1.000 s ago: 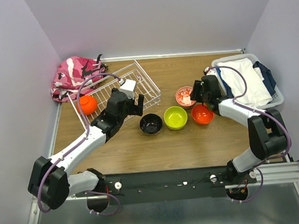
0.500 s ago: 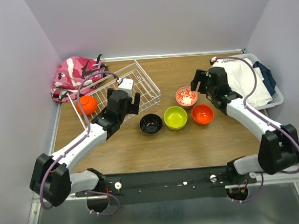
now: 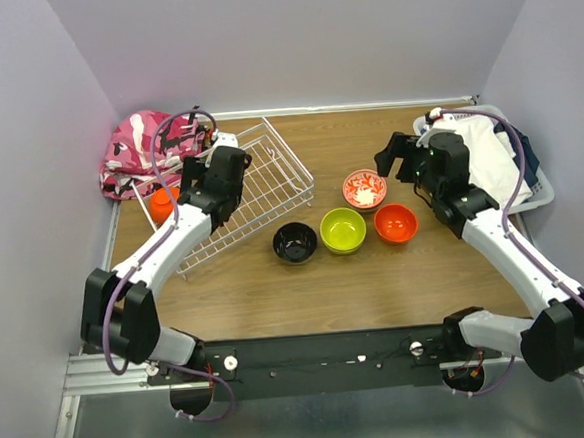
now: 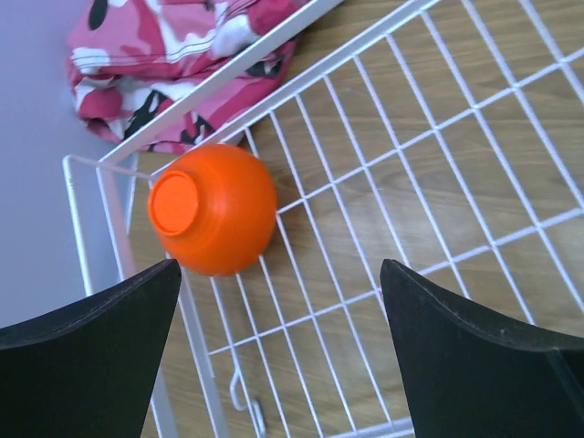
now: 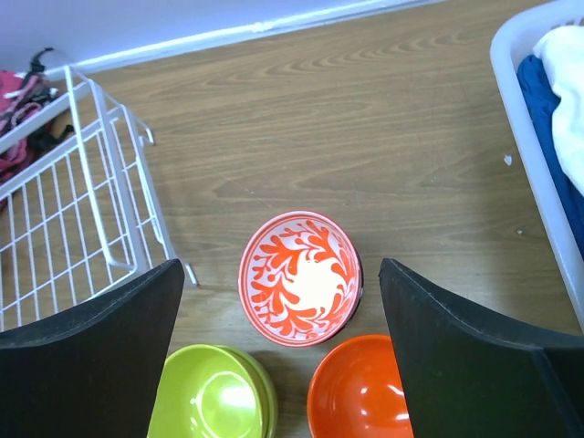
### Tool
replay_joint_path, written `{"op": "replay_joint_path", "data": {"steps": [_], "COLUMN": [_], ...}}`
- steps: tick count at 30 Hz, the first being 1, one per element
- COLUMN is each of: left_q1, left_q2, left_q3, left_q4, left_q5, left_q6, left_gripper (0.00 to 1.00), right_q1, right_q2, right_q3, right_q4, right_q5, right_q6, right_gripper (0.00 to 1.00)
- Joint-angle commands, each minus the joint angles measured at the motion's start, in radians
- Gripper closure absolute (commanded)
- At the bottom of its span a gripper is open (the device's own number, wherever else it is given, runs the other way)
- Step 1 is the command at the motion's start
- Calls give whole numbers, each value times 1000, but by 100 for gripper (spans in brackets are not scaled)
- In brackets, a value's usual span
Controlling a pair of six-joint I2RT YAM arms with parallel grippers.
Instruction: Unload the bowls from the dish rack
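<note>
The white wire dish rack (image 3: pixel 269 180) lies at the back left. One orange bowl (image 3: pixel 161 202) rests bottom-up in its left corner (image 4: pixel 214 222). My left gripper (image 4: pixel 278 274) hangs open over the rack floor (image 4: pixel 438 182), just right of that bowl and touching nothing. On the table stand a white bowl with red pattern (image 5: pixel 299 277), lime-green bowls (image 5: pixel 212 392) that look nested, a second orange bowl (image 5: pixel 360 394) and a black-inside bowl (image 3: pixel 295 242). Above the patterned bowl (image 3: pixel 364 188), my right gripper (image 5: pixel 281 269) is open and empty.
A pink camouflage bag (image 3: pixel 145 149) lies behind the rack's left corner (image 4: pixel 173 55). A white plastic basket of clothes (image 3: pixel 488 160) stands at the back right, its rim (image 5: pixel 534 137) close to my right gripper. Walls close in the back and both sides.
My right gripper opened, let go of the red-patterned bowl on the table and rose away. The left arm swung left across the rack toward the orange bowl.
</note>
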Motion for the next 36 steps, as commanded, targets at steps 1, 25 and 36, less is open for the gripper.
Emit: {"op": "replay_joint_path", "data": {"steps": [1, 25, 36], "left_q1": [61, 187, 225], "left_q2": [118, 336, 389], "left_q3": [118, 49, 23], "left_q4": [-181, 93, 141], "left_q5": [-133, -101, -107], "left_q6": [1, 452, 489], "left_gripper": [1, 1, 1], "right_q1": [-5, -2, -2], "right_q2": [-66, -288, -323], "right_q3": [-44, -240, -275], "right_q4": [-8, 83, 125], "right_q5": [-62, -33, -30], "right_q6": [10, 20, 10], "right_gripper": [5, 0, 0]}}
